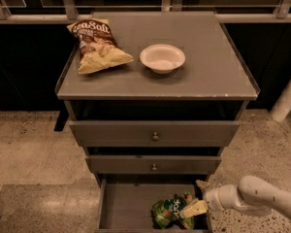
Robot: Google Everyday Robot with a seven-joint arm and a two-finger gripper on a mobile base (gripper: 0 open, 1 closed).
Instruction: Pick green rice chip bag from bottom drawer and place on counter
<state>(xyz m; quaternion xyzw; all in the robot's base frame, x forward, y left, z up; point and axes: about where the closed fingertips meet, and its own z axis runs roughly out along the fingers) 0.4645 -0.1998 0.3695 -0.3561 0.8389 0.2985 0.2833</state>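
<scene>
Camera view. Item: grey drawer cabinet, three drawers, seen from the front and above. Bench (211,74), the flat grey cabinet top, carries a brown-and-yellow Sea Salt bag (98,45) at far left and a white bowl (162,58) just right of it, the two apart. Top drawer (111,132) and middle drawer (116,164), each with a small round knob, are both pulled out slightly. Bottom drawer (126,205) is pulled out farthest, its grey floor in view. Green rice chip bag (170,211) lies crumpled on that floor, right of centre, toward the near edge. White arm (262,198) enters from the lower right. Gripper (194,197) sits low inside the bottom drawer at the bag's right side. Jaws spread: one on the far side clear of the bag, the near one overlapping the bag's right edge; contact cannot be told. Speckled floor (29,144) surrounds the cabinet.
</scene>
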